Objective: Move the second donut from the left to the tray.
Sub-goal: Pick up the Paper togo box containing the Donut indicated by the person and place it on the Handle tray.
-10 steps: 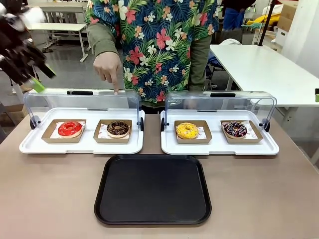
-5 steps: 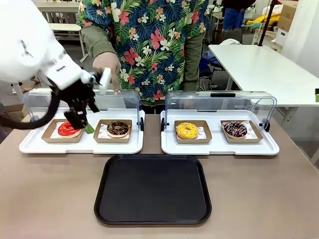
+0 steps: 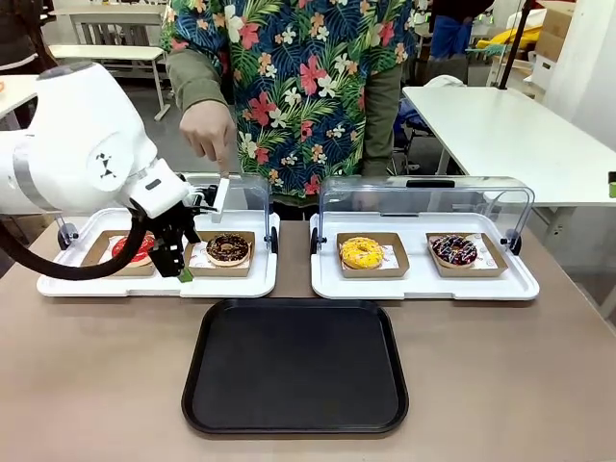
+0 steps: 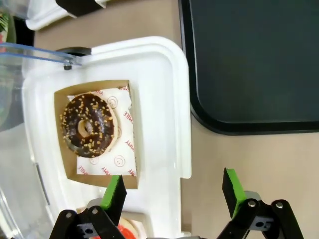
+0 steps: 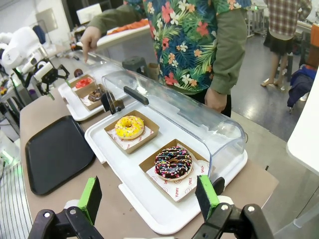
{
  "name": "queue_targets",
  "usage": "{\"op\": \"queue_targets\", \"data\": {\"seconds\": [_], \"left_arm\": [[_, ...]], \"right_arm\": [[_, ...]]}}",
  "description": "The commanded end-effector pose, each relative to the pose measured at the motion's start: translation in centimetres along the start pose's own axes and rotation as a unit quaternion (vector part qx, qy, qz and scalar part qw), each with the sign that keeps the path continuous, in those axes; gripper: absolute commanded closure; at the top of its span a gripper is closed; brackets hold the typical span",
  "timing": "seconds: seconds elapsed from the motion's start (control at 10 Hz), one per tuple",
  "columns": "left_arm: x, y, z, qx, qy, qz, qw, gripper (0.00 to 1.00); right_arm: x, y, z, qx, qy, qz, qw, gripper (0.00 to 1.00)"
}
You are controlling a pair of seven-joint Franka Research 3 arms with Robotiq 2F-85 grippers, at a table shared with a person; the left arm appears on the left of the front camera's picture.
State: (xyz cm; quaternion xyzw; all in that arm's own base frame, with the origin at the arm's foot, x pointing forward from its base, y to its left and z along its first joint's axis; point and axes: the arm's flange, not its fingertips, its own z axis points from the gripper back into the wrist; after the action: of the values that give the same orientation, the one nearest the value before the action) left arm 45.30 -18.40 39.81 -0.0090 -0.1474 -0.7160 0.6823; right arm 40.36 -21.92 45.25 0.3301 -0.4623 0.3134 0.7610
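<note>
- Two white display trays sit side by side on the counter (image 3: 96,385), each with a clear lid (image 3: 423,207) raised at its far edge; the left display tray (image 3: 159,281) carries a red donut (image 3: 135,247) and the chocolate donut (image 3: 228,249), the right display tray (image 3: 423,284) a yellow donut (image 3: 361,253) and a dark donut with coloured topping (image 3: 454,250).
- A person in a floral shirt stands at the far side; one hand (image 3: 207,130) points a finger down at the left lid, above the chocolate donut.
- The left arm crosses in front of the red donut and partly hides it.
- The counter is plain brown; behind it lie a grey floor and white tables.
- The chocolate donut is a dark glazed ring with fine pale sprinkles, in a shallow brown holder (image 4: 67,132) on printed white paper, second from the left.
- The tray (image 3: 294,366), black with rounded corners and a low rim, lies bare just in front of the display trays.
- The left end effector (image 4: 172,191) is spread wide and holds nothing; it hangs at the near edge of the left display tray, apparently just short of the holder.
- The right end effector (image 5: 149,196) is likewise wide apart with nothing between its pads, off to the right of the right display tray.
</note>
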Motion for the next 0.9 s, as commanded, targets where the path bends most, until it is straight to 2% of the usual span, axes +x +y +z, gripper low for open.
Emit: {"op": "queue_targets", "data": {"seconds": [0.0, 0.4, 0.5, 0.8], "left_arm": [[0.5, -0.8, 1.7, -0.011, 0.0, -0.007, 1.0, 0.0], [0.7, -0.6, 1.3, -0.008, -0.001, -0.008, 1.0, 0.0], [0.2, 0.1, 0.3, -0.002, -0.018, -0.014, 1.0, 0.0], [-0.4, 1.2, -1.6, 0.003, -0.003, -0.018, 1.0, 0.0]], "right_arm": [[0.3, 0.1, 0.0, 0.001, -0.004, -0.001, 1.0, 0.0], [0.3, 0.1, 0.0, 0.001, -0.004, -0.001, 1.0, 0.0], [0.3, 0.1, 0.0, 0.001, -0.004, -0.001, 1.0, 0.0], [0.3, 0.1, 0.0, 0.001, -0.004, -0.001, 1.0, 0.0]]}}
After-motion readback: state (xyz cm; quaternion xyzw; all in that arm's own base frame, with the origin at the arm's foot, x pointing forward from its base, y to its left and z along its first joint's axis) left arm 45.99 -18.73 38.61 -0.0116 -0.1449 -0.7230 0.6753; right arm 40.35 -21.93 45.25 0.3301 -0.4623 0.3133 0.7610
